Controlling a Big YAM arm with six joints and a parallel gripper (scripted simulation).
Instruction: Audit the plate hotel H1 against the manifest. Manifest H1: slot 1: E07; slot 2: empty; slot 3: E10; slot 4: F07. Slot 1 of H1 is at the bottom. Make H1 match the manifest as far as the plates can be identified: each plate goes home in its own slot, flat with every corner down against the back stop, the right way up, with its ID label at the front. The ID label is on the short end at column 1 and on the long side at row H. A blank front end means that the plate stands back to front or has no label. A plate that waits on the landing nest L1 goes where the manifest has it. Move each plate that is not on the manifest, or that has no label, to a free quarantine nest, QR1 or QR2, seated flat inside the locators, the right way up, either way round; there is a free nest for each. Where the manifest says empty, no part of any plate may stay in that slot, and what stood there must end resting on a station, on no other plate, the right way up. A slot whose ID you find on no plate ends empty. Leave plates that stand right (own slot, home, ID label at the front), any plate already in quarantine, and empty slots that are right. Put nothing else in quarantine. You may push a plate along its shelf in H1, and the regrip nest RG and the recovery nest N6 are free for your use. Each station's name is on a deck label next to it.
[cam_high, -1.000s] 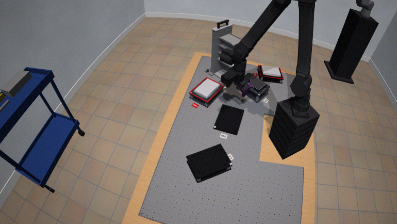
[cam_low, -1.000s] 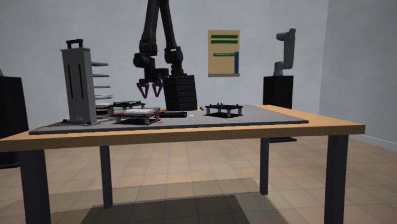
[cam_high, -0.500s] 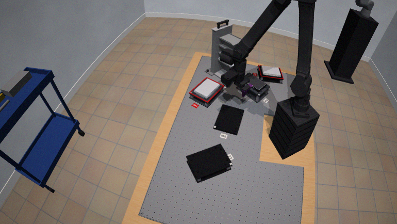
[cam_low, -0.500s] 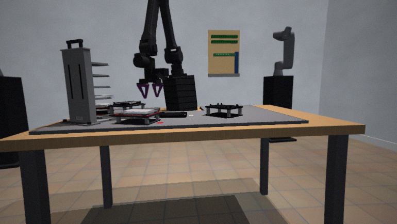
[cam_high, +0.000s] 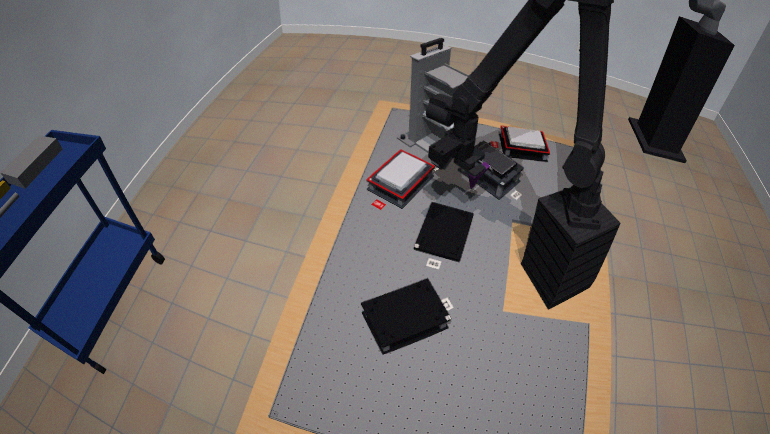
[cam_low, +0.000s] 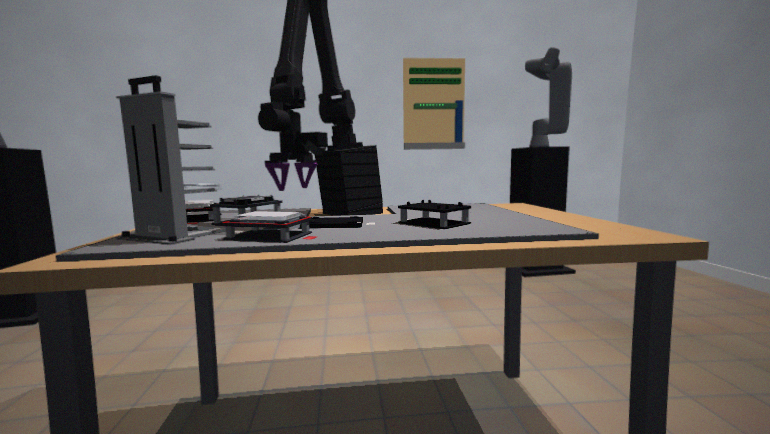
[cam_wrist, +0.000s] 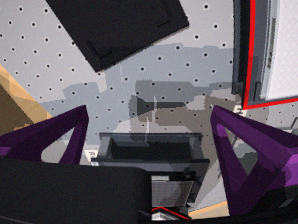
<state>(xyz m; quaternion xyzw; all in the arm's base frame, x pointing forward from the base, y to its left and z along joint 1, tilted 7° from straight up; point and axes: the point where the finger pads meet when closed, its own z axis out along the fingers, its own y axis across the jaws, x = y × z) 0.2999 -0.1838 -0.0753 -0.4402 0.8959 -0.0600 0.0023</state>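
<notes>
- The tool (cam_low: 291, 173) hangs above the counter (cam_low: 620, 245) with its purple fingers spread wide and nothing between them.
- Directly beneath it, in the wrist view, sits a dark nest (cam_wrist: 149, 149) on the grey perforated deck (cam_high: 431, 366); whether a plate lies in it I cannot tell.
- A white-topped plate (cam_high: 400, 171) rests in the red-rimmed nest (cam_high: 372, 177) just to one side of the tool, with a red deck label (cam_high: 378, 203) beside it.
- A second white-topped plate (cam_high: 525, 138) sits in another red-rimmed nest (cam_high: 545, 146), on the far side of the dark nest.
- The plate hotel (cam_low: 153, 161) stands upright at the deck's far edge, close behind the tool; its shelves (cam_low: 193, 146) point toward the arm, and what they hold is not legible.
- A flat black pad (cam_high: 444, 230) lies nearer on the deck.
- A raised black nest (cam_high: 404, 313) stands well apart, with nothing on it.
</notes>
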